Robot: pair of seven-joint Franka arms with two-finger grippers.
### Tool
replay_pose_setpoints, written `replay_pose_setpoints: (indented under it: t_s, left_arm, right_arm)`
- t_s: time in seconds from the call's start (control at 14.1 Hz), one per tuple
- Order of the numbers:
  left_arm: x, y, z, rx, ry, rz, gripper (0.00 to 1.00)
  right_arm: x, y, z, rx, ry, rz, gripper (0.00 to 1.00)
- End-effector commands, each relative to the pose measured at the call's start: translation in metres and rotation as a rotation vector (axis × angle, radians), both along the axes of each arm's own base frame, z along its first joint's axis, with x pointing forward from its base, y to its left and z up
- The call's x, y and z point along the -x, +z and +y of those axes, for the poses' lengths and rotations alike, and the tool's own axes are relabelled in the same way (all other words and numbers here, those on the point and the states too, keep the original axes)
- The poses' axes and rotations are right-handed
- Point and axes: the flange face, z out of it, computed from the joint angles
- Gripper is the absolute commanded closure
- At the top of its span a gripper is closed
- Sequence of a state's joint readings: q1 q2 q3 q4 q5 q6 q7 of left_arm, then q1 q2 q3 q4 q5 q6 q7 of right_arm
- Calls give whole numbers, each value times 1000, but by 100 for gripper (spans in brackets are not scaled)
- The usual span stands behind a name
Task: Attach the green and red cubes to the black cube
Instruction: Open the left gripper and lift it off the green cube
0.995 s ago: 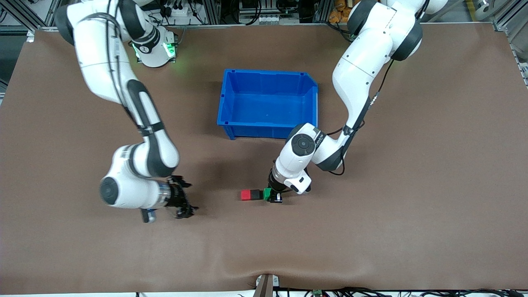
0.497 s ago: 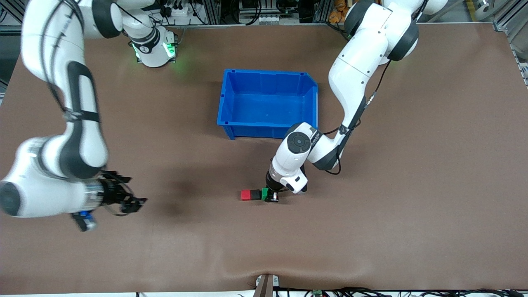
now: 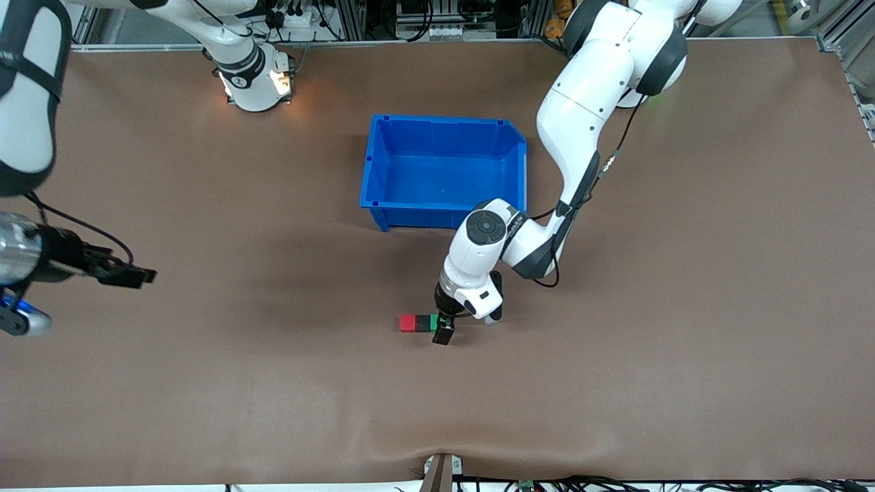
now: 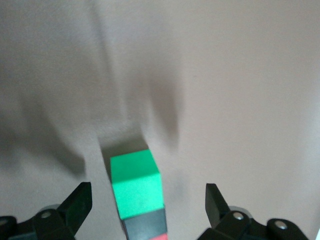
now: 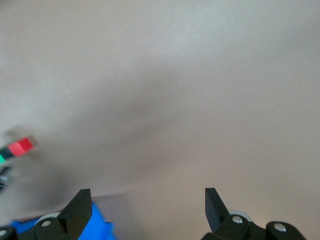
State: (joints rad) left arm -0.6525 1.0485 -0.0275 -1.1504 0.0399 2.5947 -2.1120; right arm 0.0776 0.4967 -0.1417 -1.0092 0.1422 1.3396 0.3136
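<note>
Left wrist view: green cube [image 4: 136, 184], black cube [image 4: 145, 225] and red cube [image 3: 408, 323] are sitting joined in one row on the table [image 3: 615, 342] — left gripper [image 3: 443, 328] is hovering over them, jaws released. Right gripper [image 3: 126, 275] is moving spread up and away toward its own table end — apparently done.

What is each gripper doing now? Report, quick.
Left gripper: open, holding nothing, over the green cube.
Right gripper: open, empty, moving up toward the right arm's end of the table.

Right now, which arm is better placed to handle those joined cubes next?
Probably the left: its gripper hangs open right over the green cube. The right gripper is open too, toward its own end of the table.
</note>
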Motion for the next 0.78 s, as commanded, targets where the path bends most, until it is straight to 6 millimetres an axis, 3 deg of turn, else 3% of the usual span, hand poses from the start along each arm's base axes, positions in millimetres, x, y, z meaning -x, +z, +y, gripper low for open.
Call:
replay_pose_setpoints:
  t_s: [0.0, 0.14, 0.28, 0.36, 0.5, 0.57, 0.71]
  left_arm:
    - [-5, 42, 11, -100, -93, 22, 0]
    - [-3, 75, 18, -167, -157, 71, 0]
    - [-15, 119, 47, -216, -266, 82, 0]
    - [-17, 129, 57, -241, -368, 107, 0]
    - [-25, 162, 85, -244, -476, 120, 0]
    - [-27, 171, 97, -260, -529, 143, 0]
    - [-29, 192, 128, -293, -668, 187, 0]
  right_arm:
    - [25, 33, -45, 5, 105, -32, 0]
    - [45, 62, -47, 3, 120, -37, 0]
    - [50, 62, -57, -4, 106, -6, 0]
    - [56, 69, -64, -18, 102, -6, 0]
    - [89, 106, -51, -32, 183, 10, 0]
    - [91, 105, -44, -20, 197, 20, 0]
    - [93, 96, -62, -36, 189, 8, 0]
